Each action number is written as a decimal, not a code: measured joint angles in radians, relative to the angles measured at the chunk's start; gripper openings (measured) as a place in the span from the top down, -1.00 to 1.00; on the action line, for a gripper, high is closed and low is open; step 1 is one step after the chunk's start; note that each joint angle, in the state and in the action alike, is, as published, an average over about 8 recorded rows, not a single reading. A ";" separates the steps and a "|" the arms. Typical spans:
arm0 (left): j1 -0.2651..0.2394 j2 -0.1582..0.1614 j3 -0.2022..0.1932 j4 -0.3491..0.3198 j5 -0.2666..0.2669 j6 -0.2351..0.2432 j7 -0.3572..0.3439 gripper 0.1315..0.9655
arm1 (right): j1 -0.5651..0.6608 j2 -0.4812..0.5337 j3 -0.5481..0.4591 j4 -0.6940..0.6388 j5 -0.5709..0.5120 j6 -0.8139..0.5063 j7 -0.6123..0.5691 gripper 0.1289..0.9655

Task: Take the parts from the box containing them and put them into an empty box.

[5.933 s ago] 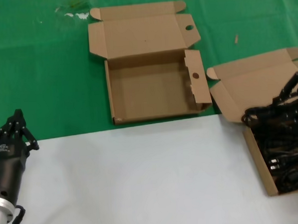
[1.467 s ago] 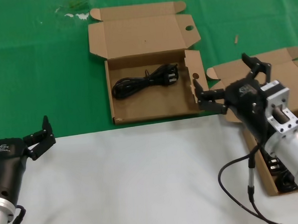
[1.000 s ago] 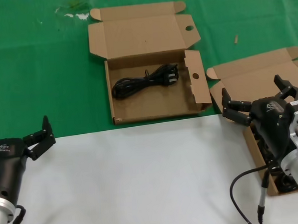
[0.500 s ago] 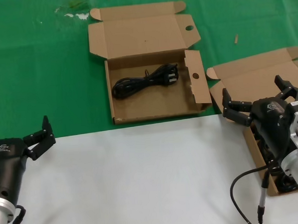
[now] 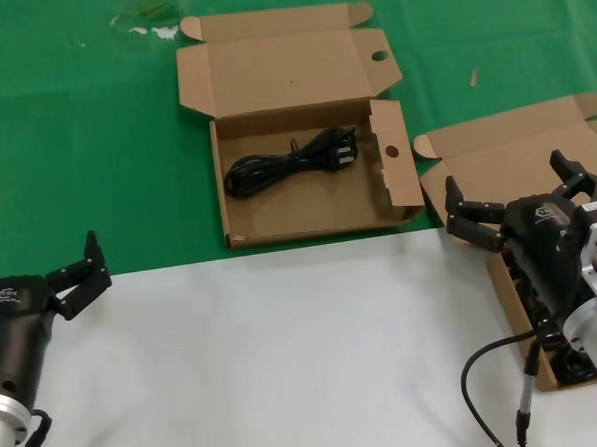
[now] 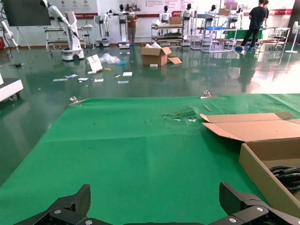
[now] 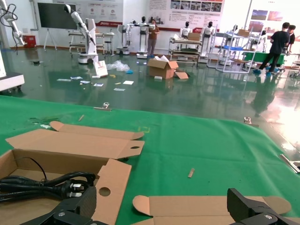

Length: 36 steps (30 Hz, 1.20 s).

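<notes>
Head view showed the left gripper held raised at the left edge of the counter, its fingers spread apart and holding nothing, right where the white surface met the green cloth. In the left wrist view the same gripper had its two fingertips well apart over the green cloth, with a corner of the wide box at the frame's edge.

Toward the middle, on the green cloth, lay the wide shallow box with its lid folded back and round holes punched in the lid ear and side flap. One coiled black cable bundle rested inside it, on the box floor near the lid hinge. The right wrist view showed that bundle lying flat in the box, plugs toward the holed side flap.

At the right, the askew box sat with its plain lid open. The right gripper hung over that box's back edge and open lid, fingers spread wide and empty. Beneath the arm, more black cables showed in the box, mostly hidden by the gripper body.
</notes>
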 joint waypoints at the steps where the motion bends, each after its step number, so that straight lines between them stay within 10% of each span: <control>1: 0.000 0.000 0.000 0.000 0.000 0.000 0.000 -1.00 | 0.000 0.000 0.000 0.000 0.000 0.000 0.000 -1.00; 36: 0.000 0.000 0.000 0.000 0.000 0.000 0.000 -1.00 | 0.000 0.000 0.000 0.000 0.000 0.000 0.000 -1.00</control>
